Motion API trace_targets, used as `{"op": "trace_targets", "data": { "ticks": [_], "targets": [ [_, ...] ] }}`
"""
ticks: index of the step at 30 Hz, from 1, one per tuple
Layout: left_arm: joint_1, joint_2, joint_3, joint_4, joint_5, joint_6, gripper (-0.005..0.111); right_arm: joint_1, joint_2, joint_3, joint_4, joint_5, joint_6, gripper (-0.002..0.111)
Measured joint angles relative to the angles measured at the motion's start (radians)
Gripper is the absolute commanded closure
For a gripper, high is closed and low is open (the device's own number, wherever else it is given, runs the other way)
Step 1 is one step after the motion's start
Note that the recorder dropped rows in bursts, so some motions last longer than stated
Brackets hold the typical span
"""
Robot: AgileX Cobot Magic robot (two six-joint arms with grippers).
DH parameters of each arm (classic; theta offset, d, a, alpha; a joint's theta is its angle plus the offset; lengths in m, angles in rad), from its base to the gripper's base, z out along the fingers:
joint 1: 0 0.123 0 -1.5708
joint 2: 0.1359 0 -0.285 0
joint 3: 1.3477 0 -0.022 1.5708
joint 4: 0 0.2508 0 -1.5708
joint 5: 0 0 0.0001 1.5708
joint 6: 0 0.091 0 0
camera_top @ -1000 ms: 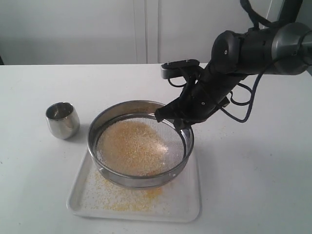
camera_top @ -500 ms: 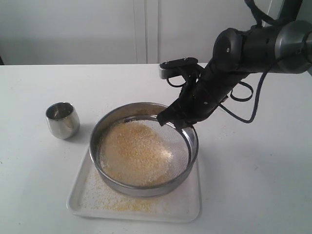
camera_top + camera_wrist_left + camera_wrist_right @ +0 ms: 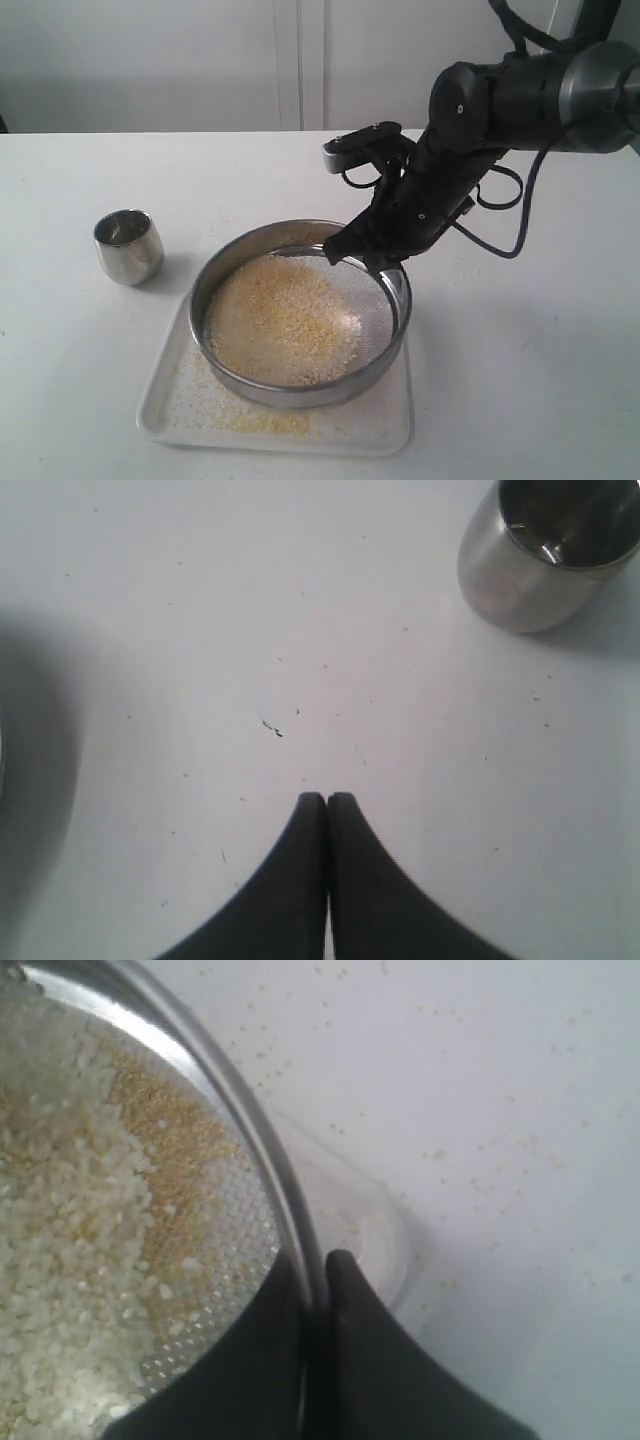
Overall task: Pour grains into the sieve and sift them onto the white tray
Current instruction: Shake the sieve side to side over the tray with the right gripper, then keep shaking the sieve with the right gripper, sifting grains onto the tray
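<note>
The round steel sieve (image 3: 300,385) hangs over the white tray (image 3: 385,425), with my right gripper (image 3: 368,257) shut on its far right rim. Whitish and yellow grains (image 3: 280,320) cover most of the mesh. Fine yellow grains (image 3: 262,424) lie scattered on the tray below. In the right wrist view the sieve rim (image 3: 250,1120) runs between the two black fingers, one inside over the mesh (image 3: 215,1250), one outside. My left gripper (image 3: 327,800) is shut and empty above the bare table, out of the exterior view.
A small rounded steel cup (image 3: 128,245) stands on the white table left of the tray; it also shows in the left wrist view as the cup (image 3: 545,555). Stray grains dot the table (image 3: 480,1110) around the sieve.
The sieve has shifted to the right in my right gripper, and the grains inside have spread. The left gripper stays shut.
</note>
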Motion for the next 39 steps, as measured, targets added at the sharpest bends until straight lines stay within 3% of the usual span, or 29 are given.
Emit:
{"op": "trace_targets", "data": {
  "ticks": [9, 12, 15, 18, 21, 24, 28, 31, 35, 39],
  "targets": [
    [0.000, 0.000, 0.000, 0.000, 0.000, 0.000, 0.107, 0.011, -0.001, -0.010, 0.011, 0.003, -0.092, 0.108],
    [0.000, 0.000, 0.000, 0.000, 0.000, 0.000, 0.107, 0.009, -0.001, -0.010, 0.014, -0.005, 0.018, 0.108],
    [0.000, 0.000, 0.000, 0.000, 0.000, 0.000, 0.107, 0.005, -0.006, -0.024, 0.051, -0.002, -0.120, 0.108],
    [0.000, 0.000, 0.000, 0.000, 0.000, 0.000, 0.107, -0.007, -0.006, -0.023, 0.045, 0.022, -0.011, 0.108],
    [0.000, 0.000, 0.000, 0.000, 0.000, 0.000, 0.107, -0.020, -0.004, -0.025, 0.069, 0.023, -0.138, 0.108],
    [0.000, 0.000, 0.000, 0.000, 0.000, 0.000, 0.107, -0.037, -0.011, -0.020, 0.036, 0.057, -0.013, 0.108],
    [0.000, 0.000, 0.000, 0.000, 0.000, 0.000, 0.107, -0.045, -0.017, -0.020, 0.096, 0.039, -0.155, 0.108],
    [0.000, 0.000, 0.000, 0.000, 0.000, 0.000, 0.107, -0.063, -0.024, -0.015, 0.034, 0.058, 0.019, 0.108],
    [0.000, 0.000, 0.000, 0.000, 0.000, 0.000, 0.107, -0.060, -0.020, -0.015, 0.134, 0.021, -0.174, 0.108],
    [0.000, -0.002, 0.000, 0.000, 0.000, 0.000, 0.107, -0.048, -0.020, -0.008, 0.072, 0.026, 0.005, 0.108]
  ]
}}
